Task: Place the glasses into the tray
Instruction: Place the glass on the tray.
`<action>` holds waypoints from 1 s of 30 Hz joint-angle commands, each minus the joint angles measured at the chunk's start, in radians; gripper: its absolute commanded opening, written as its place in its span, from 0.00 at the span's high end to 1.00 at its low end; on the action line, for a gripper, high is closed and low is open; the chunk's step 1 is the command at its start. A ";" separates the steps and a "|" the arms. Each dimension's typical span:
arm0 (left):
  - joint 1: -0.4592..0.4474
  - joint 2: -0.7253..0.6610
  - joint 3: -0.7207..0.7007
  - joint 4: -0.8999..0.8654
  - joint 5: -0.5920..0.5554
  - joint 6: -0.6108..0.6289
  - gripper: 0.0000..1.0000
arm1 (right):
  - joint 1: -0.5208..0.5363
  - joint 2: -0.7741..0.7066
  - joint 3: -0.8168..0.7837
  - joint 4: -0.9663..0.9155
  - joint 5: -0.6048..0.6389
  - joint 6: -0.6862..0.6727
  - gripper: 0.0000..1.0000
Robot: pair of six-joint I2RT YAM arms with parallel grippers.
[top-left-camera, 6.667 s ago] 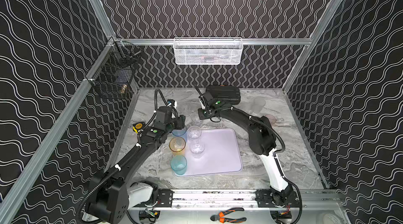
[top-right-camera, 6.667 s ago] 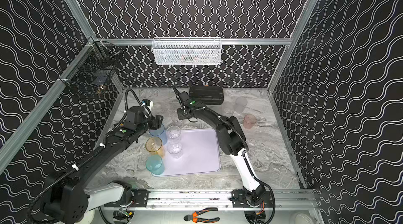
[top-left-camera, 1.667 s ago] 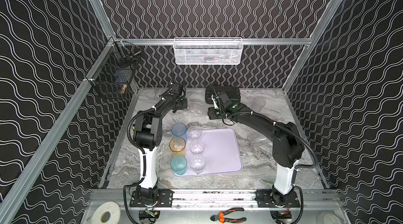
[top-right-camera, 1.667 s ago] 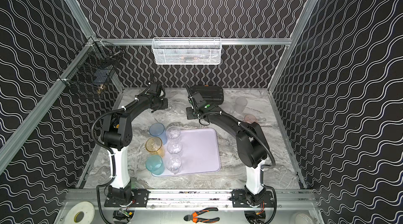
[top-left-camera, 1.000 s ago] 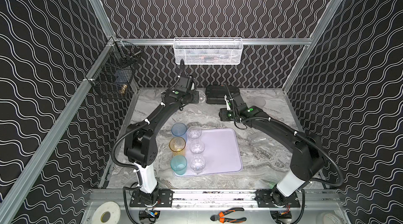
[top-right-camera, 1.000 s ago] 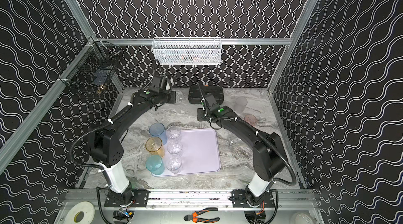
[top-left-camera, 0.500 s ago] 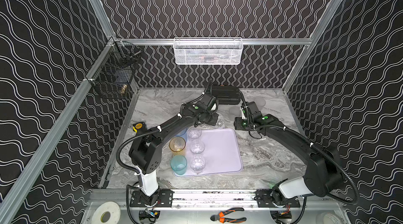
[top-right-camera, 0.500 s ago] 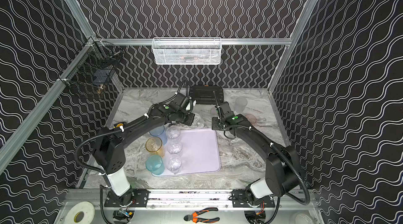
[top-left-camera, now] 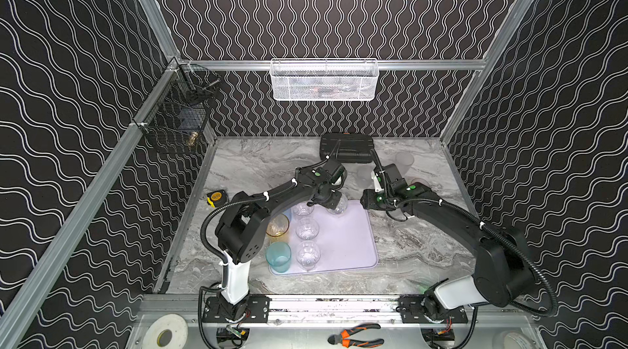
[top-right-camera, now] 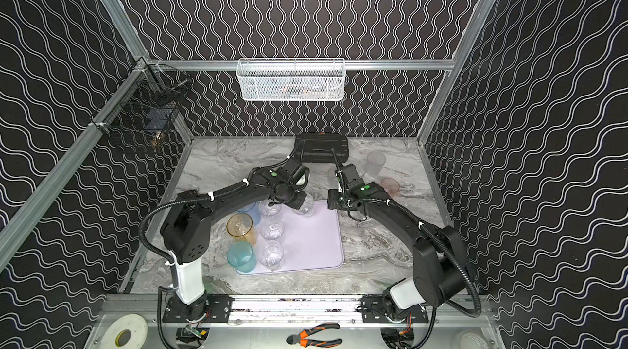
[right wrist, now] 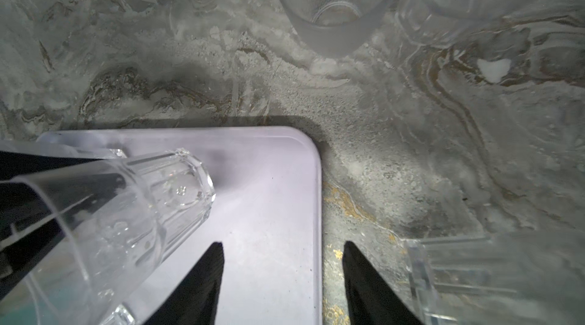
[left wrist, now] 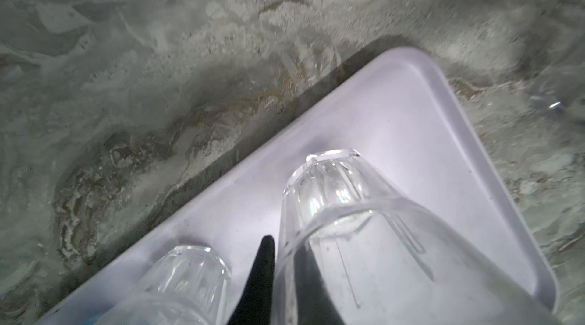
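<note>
Left gripper (top-left-camera: 327,198) pinches the rim of a small clear glass (top-left-camera: 338,206) and, within the last second, has swung it from the far side of the table to the far edge of the tray (top-left-camera: 350,255), just right of the row of clear glasses (top-left-camera: 307,228). Whether its base has touched down I cannot tell. The right gripper (right wrist: 281,276) hangs open and empty over the tray's far right corner. Release looks next; a frosted glass (top-left-camera: 404,160) and a pink glass (top-left-camera: 420,183) wait far right.

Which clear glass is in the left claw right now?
The clear glass by the tray's far edge, apart from the column of three clear glasses; the left claw pinches its wall.
</note>
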 commanded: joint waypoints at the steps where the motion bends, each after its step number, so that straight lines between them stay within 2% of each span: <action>1: -0.001 0.018 0.010 -0.026 -0.021 0.030 1.00 | 0.005 0.007 -0.009 0.041 -0.053 0.024 0.39; 4: 0.000 0.049 0.030 -0.041 -0.029 0.040 1.00 | 0.007 0.001 -0.020 0.053 -0.084 0.038 0.39; 7: -0.001 0.062 0.049 -0.047 -0.026 0.040 0.92 | 0.008 -0.009 -0.045 0.080 -0.145 0.059 0.39; 16: -0.001 0.057 0.070 -0.048 -0.025 0.045 0.69 | 0.010 0.008 -0.064 0.105 -0.225 0.081 0.39; 22: 0.000 0.039 0.098 -0.062 -0.024 0.048 0.65 | 0.014 0.019 -0.036 0.098 -0.241 0.085 0.38; 30: 0.019 -0.065 0.127 -0.079 -0.016 0.057 0.58 | 0.046 0.077 0.011 0.101 -0.270 0.095 0.38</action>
